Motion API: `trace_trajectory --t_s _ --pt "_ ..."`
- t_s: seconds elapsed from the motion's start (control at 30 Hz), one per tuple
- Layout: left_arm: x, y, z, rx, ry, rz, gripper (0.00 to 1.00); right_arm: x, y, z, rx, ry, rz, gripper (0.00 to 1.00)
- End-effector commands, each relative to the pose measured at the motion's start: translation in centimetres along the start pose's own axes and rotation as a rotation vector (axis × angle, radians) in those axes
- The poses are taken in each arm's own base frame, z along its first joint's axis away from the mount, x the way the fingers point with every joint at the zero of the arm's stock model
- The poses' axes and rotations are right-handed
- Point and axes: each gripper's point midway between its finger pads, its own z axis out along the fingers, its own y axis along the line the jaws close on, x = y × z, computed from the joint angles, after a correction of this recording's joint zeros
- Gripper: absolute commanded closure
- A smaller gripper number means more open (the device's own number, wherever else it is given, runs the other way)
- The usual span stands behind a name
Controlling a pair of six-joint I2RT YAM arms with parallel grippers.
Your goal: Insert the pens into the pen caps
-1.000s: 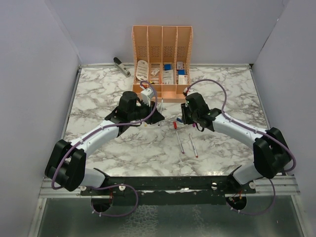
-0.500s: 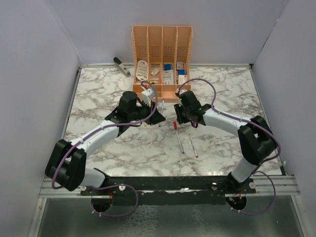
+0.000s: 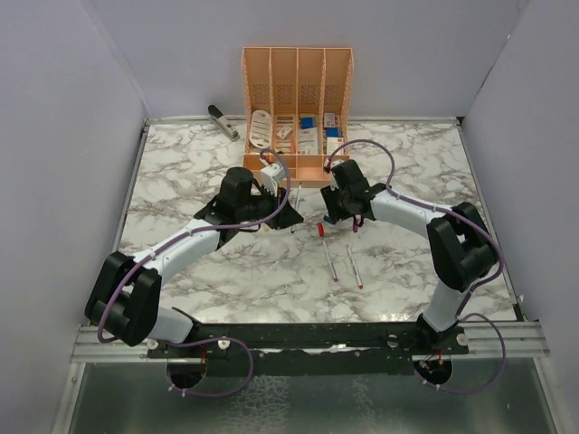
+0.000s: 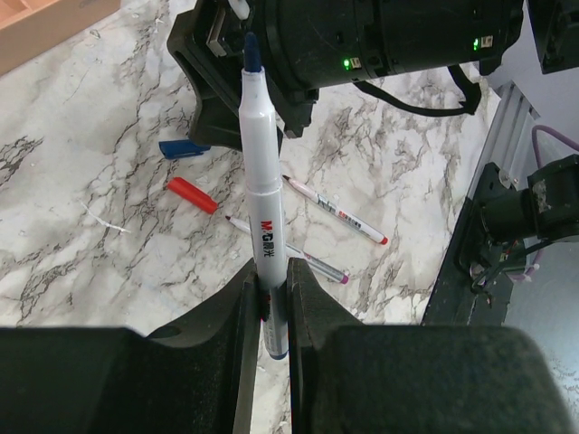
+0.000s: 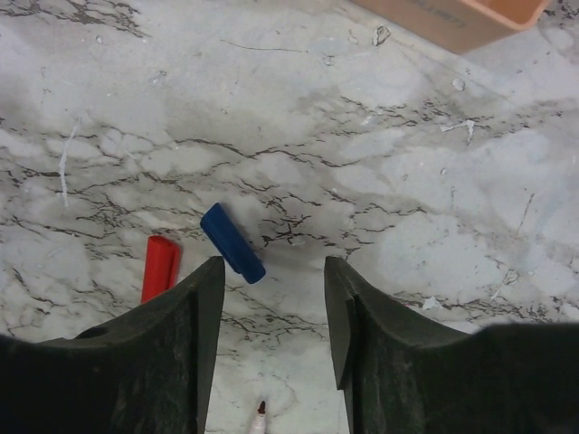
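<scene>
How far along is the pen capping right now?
Done: no capped pen shows. In hand: left fingers clamp the blue-tipped pen; right fingers, open, hover beside the blue cap. Left: that pairing, plus the red cap, red-tipped pen and purple-tipped pen lying loose.

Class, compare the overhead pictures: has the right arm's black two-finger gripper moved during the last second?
Yes. The right gripper has shifted leftward and towards the back, ending closer to the orange slotted plastic organiser, which stays fixed.
</scene>
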Motion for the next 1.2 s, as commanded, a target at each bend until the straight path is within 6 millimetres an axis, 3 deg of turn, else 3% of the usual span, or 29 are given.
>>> trace_trajectory --t_s 0.0,0.23,0.6,1.17 --pt "-1.1 -0.5 0.1 0.034 -0.019 0.035 1.0 -0.8 -0.1 0.4 -0.039 -0.006 -0.042 0.5" --pt "-1.3 -0.3 0.2 0.027 -0.021 0.031 1.0 -1.2 1.1 0.0 -0.117 -0.036 -0.069 0.5" --pt "-1.5 -0.1 0.4 0.03 -0.023 0.028 1.0 -1.0 2.4 0.2 -0.194 -0.039 -0.101 0.57" --pt "-1.8 0.2 0.1 0.032 -0.035 0.024 1.0 -0.3 1.9 2.5 -0.164 -0.003 -0.124 0.58"
